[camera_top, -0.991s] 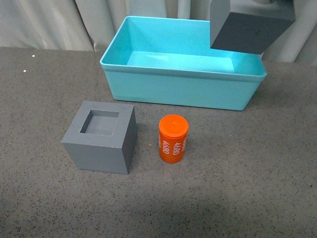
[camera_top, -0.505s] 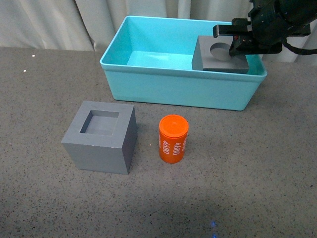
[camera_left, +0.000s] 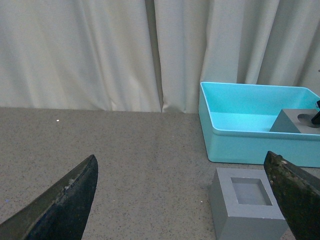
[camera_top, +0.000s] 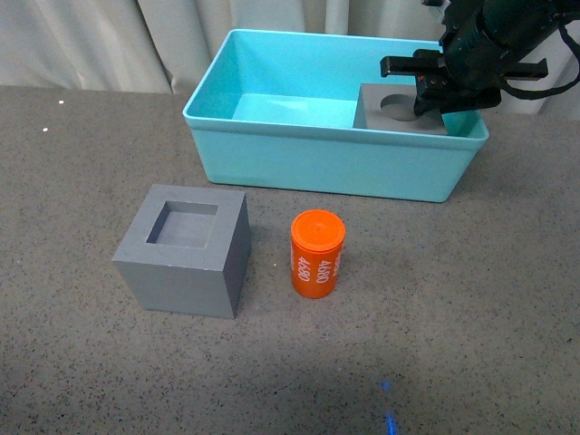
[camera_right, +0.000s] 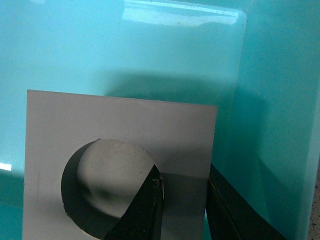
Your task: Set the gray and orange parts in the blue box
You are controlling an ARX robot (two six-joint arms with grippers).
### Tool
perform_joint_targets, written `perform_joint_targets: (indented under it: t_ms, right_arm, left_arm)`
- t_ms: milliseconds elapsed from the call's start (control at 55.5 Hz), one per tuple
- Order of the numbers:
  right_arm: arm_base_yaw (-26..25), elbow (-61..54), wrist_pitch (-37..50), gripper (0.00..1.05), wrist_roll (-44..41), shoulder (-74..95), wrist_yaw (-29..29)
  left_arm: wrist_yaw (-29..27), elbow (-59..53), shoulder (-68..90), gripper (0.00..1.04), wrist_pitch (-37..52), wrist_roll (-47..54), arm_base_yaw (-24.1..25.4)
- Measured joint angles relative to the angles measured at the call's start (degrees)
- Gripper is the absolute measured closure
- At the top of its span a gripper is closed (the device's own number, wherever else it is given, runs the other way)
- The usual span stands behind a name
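— Where's the right hand [camera_top: 431, 98]?

— Upper right of the front view, reaching down into the blue box [camera_top: 317, 163]. It's closed to a narrow grip on the gray cube with the round recess [camera_top: 373, 116]. In the right wrist view, one of its fingers [camera_right: 145, 210] is inside the round hole. The other is against the cube's outer side, so the wall is pinched between them.

— Is that cube down on the box floor?

— It's inside the box at its right end, top face level and just below the rim. I can't quite tell if it rests on the bottom, because the front wall hides its base.

— And the left hand [camera_left: 180, 155]?

— It only shows in its own wrist view. It's spread wide with nothing between the fingers, above bare worktop [camera_top: 453, 299].

— The other parts?

— Both are on the worktop outside the box. The gray cube with the square recess [camera_top: 181, 272] sits left of centre with its recess facing up. The orange cylinder [camera_top: 316, 254] stands upright just to its right, close but not touching, with "4680" printed in white on its side.
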Motion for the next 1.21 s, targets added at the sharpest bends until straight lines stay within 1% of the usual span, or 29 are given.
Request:
perform_joint_targets:
  t_ms: [36,108,216,324,397,415,433,505,559,649,721,865,937,1118,1154,1208]
  right_arm:
    - [0.0,0.5,-0.3,0.80,0.1,0.3,0.2]
    - [0.0,0.7,-0.3,0.71,0.1,0.3,0.0]
    - [-0.2,-0.5,1.6,0.48,1.0,-0.8,-0.6]
    - [-0.5,-7.5,7.8,0.24,1.8,-6.8,-1.9]
    - [-0.7,-13.5,13.7,0.10,2.1,-13.0,-1.8]
    - [-0.8,-14.4,14.6,0.09,2.1,-13.9,-1.8]
    - [-1.0,-16.8,17.0,0.08,2.4,-16.6,-1.8]
    - [-1.4,-21.9,21.6,0.10,2.3,-22.1,-1.4]
    - [-1.7,-27.3,25.8,0.10,1.8,-27.5,-0.8]
    - [-2.1,-38.5,32.5,0.10,1.5,-36.7,-0.8]
    - [-2.1,-45.3,34.2,0.10,1.3,-41.8,-0.5]
    - [-2.1,-57.9,34.3,0.10,0.7,-52.1,0.0]
    - [-2.0,-60.8,34.6,0.10,-0.8,-54.8,1.7]
    - [-2.0,-62.2,34.7,0.10,-1.8,-56.3,1.9]
    - [-2.0,-62.2,34.7,0.10,-1.9,-56.3,1.9]
    - [-2.0,-62.2,34.7,0.10,-1.9,-56.3,1.9]
  left_arm:
    - [0.0,0.0,0.0,0.07,0.0,0.0,0.0]
    - [0.0,0.0,0.0,0.07,0.0,0.0,0.0]
    - [0.0,0.0,0.0,0.07,0.0,0.0,0.0]
    - [0.0,0.0,0.0,0.07,0.0,0.0,0.0]
    - [0.0,0.0,0.0,0.07,0.0,0.0,0.0]
    - [0.0,0.0,0.0,0.07,0.0,0.0,0.0]
    - [0.0,0.0,0.0,0.07,0.0,0.0,0.0]
    - [0.0,0.0,0.0,0.07,0.0,0.0,0.0]
    - [0.0,0.0,0.0,0.07,0.0,0.0,0.0]
    - [0.0,0.0,0.0,0.07,0.0,0.0,0.0]
    - [0.0,0.0,0.0,0.07,0.0,0.0,0.0]
    - [0.0,0.0,0.0,0.07,0.0,0.0,0.0]
    - [0.0,0.0,0.0,0.07,0.0,0.0,0.0]
    - [-0.3,0.1,0.1,0.07,-0.1,-0.2,0.0]
    - [-4.9,1.7,2.1,0.07,-4.7,-2.2,-1.2]
    - [-8.7,4.1,6.8,0.07,-9.9,-4.7,-1.8]
